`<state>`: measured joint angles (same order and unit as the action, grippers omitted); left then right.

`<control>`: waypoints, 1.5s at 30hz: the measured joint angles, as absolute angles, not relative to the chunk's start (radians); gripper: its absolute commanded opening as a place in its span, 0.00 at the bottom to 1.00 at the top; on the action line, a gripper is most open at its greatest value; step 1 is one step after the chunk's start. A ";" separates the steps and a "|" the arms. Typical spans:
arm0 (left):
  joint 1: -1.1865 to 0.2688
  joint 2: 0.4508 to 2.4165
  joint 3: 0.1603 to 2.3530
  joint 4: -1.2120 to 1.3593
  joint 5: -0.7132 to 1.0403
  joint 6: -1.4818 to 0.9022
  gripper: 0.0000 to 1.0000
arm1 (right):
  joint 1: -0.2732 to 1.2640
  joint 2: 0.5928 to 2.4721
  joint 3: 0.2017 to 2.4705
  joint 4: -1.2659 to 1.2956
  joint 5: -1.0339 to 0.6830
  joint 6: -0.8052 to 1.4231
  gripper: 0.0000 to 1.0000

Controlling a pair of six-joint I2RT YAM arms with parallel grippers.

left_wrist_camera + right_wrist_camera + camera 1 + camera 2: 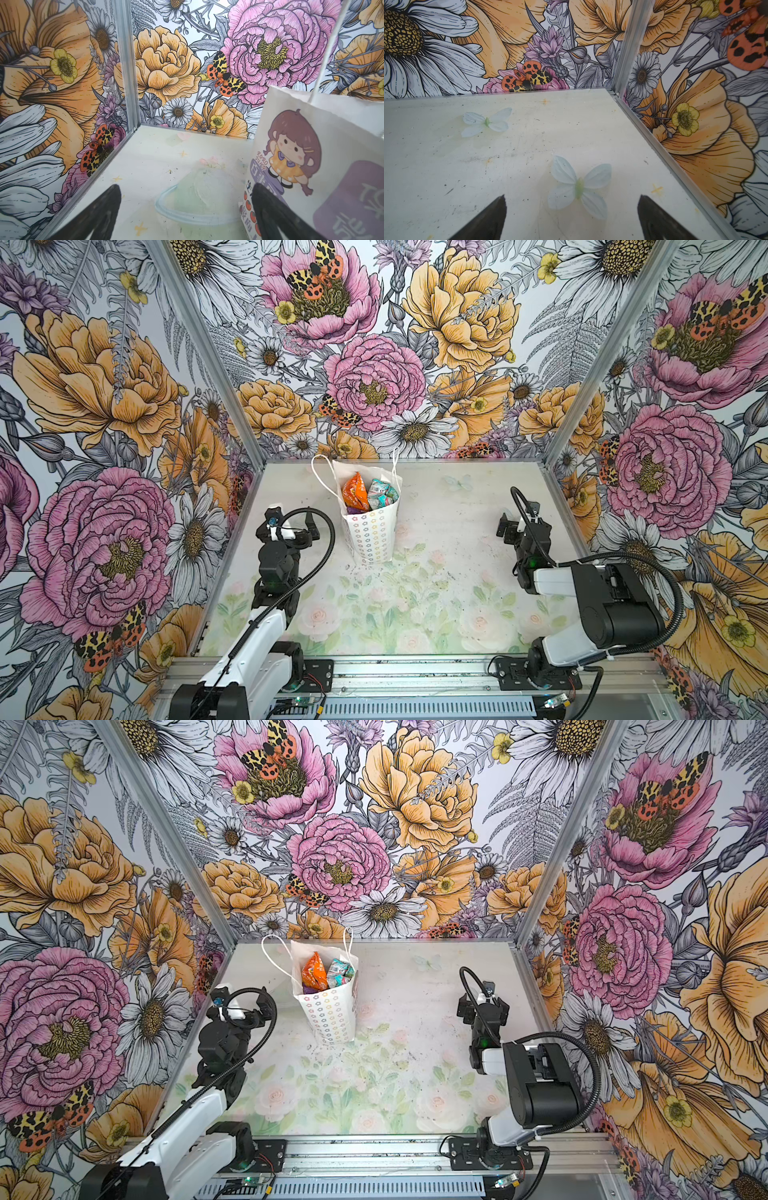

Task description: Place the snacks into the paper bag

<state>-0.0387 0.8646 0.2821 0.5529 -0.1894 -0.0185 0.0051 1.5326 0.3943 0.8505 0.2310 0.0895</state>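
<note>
Left pincer [186, 188]: jaws wide apart, holding nothing, high over the table [449, 605]. One finger sits just beside the paper bag [372, 531]; contact can't be told.
Right pincer [572, 197]: jaws wide apart, holding nothing, well apart from the bag.
The bag stands upright towards the back wall, left of centre.
Snacks [368, 493] lie inside, orange and teal showing at the mouth.

Pale table [457, 526] printed with faded roses and butterflies, surface speckled with dark marks. One white paper bag [371, 537] stands upright on it, toward the back, left of centre.
</note>
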 measured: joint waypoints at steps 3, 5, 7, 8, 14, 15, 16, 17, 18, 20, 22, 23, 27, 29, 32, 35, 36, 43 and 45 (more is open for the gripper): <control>-0.025 0.847 0.257 0.563 -0.188 -0.019 0.99 | 0.005 1.533 0.394 0.850 0.231 0.089 1.00; -0.015 0.860 0.251 0.578 -0.176 -0.020 0.99 | 0.005 1.533 0.394 0.850 0.231 0.089 1.00; -0.007 0.896 0.251 0.603 -0.162 -0.020 0.99 | 0.005 1.533 0.394 0.850 0.231 0.089 1.00; -0.004 0.922 0.250 0.619 -0.158 -0.019 0.99 | 0.005 1.533 0.393 0.851 0.231 0.089 1.00; 0.041 1.083 0.238 0.753 -0.117 -0.020 0.99 | 0.005 1.533 0.393 0.851 0.231 0.089 1.00; 0.051 1.113 0.235 0.778 -0.109 -0.022 0.99 | 0.005 1.533 0.393 0.851 0.231 0.089 1.00; 0.057 1.141 0.234 0.799 -0.104 -0.024 0.99 | 0.005 1.533 0.393 0.851 0.231 0.089 1.00; 0.062 1.167 0.233 0.821 -0.101 -0.027 0.99 | 0.005 1.533 0.393 0.851 0.231 0.089 1.00; 0.065 1.189 0.232 0.841 -0.097 -0.030 0.99 | 0.005 1.533 0.393 0.851 0.231 0.089 1.00; 0.068 1.235 0.225 0.891 -0.091 -0.039 0.99 | 0.005 1.533 0.393 0.851 0.231 0.089 1.00; 0.071 1.287 0.212 0.950 -0.088 -0.052 0.99 | 0.005 1.533 0.393 0.851 0.231 0.089 1.00; 0.071 1.312 0.206 0.977 -0.088 -0.055 0.99 | 0.005 1.533 0.393 0.851 0.231 0.089 1.00; 0.075 1.433 0.187 1.098 -0.078 -0.062 0.99 | 0.005 1.533 0.393 0.851 0.231 0.089 1.00; 0.075 1.501 0.187 1.159 -0.072 -0.064 0.99 | 0.005 1.533 0.393 0.851 0.231 0.089 1.00; 0.057 1.585 0.187 1.223 -0.086 -0.055 0.99 | 0.005 1.533 0.393 0.851 0.231 0.089 1.00; 0.009 1.594 0.187 1.256 -0.114 -0.033 0.99 | 0.005 1.533 0.393 0.851 0.231 0.089 1.00; -0.004 1.593 0.191 1.260 -0.120 -0.024 0.99 | 0.005 1.533 0.393 0.851 0.231 0.089 1.00; -0.019 1.570 0.358 1.059 -0.149 0.002 0.99 | 0.005 1.533 0.393 0.850 0.231 0.089 1.00; -0.005 1.563 0.368 1.038 -0.150 -0.001 0.99 | 0.005 1.533 0.393 0.851 0.231 0.089 1.00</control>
